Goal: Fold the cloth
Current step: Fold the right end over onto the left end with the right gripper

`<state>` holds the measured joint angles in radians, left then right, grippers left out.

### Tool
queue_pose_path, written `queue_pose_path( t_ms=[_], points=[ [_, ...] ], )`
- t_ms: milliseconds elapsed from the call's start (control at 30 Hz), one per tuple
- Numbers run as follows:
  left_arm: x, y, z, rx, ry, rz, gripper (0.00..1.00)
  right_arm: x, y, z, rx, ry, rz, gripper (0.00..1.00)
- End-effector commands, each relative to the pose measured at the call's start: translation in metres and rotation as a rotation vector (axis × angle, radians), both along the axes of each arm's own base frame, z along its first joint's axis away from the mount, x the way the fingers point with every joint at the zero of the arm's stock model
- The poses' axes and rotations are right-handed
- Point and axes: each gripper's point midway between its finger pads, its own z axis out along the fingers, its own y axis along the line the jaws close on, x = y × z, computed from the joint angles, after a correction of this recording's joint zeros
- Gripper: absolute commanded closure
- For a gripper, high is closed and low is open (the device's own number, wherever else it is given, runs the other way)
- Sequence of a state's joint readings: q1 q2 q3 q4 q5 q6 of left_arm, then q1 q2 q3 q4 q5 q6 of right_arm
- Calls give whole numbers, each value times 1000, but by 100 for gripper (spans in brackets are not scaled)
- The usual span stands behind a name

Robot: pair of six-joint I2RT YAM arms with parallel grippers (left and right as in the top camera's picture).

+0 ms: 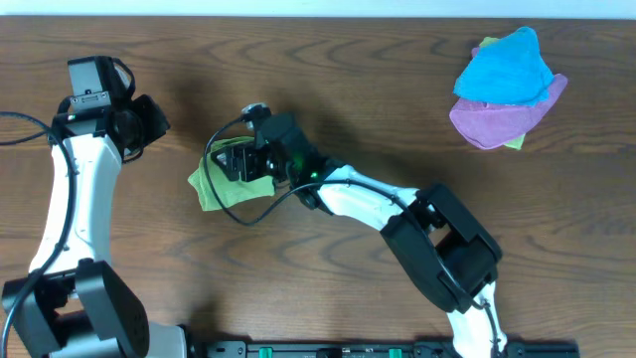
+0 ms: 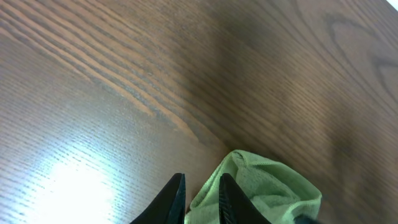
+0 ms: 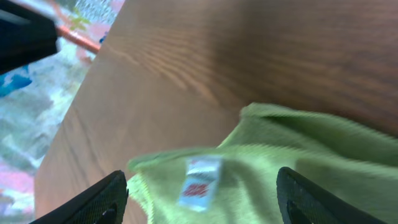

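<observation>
1. Overhead view: we locate the cloth [image 1: 204, 187], lime green, lying bunched on the worktop [image 1: 378, 80] left of centre. The right arm's wrist partly covers it.
2. The right fingers [image 1: 234, 161] sit directly over the cloth.
3. In the right wrist view these fingers stand wide apart, one at each lower corner of the frame. The cloth [image 3: 298, 155] lies across the space between them, and they grip nothing. We cannot tell whether the tips touch the fabric.
4. The same view shows a small white tag [image 3: 199, 180] on the near fold of the cloth. Its print is too blurred to read.
5. The left fingers [image 1: 151, 123] are up and to the left of the cloth, and the overhead view shows them apart from it.
6. In the left wrist view the two tips are parted by a narrow gap only, and they hold nothing. A rounded edge of the cloth [image 2: 267, 186] lies on the wood just beyond the tips, to their right.
7. At the far right of the worktop a bright blue cloth [image 1: 502, 70] rests on a purple cloth [image 1: 497, 121]. Both are well apart from the lime-green one.
</observation>
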<state>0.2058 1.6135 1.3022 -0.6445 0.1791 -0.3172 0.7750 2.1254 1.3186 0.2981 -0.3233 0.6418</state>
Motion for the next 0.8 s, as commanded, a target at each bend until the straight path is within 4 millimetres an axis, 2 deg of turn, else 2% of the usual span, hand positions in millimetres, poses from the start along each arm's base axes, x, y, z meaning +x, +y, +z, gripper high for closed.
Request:
queue_pose_path(
  t_ms=[0, 233, 500, 567, 633, 767],
  points=[
    [1, -1, 18, -1, -41, -6, 80, 6, 1, -3, -10, -17, -5, 22],
    [1, -2, 18, -10, -42, -11, 80, -10, 9, 27, 49, -30, 99, 9],
    [-4, -4, 14, -17, -13, -15, 77, -24, -2, 35, -19, -8, 126, 8],
    [-9, -12, 13, -57, 3, -35, 80, -26, -3, 43, -19, -12, 129, 10],
    [-15, -34, 13, -170, 17, -93, 85, -28, -5, 50, -14, -13, 133, 12],
    [-31, -52, 8, -269, 86, -107, 89, -28, -13, 48, -43, 12, 115, 11]
  ],
)
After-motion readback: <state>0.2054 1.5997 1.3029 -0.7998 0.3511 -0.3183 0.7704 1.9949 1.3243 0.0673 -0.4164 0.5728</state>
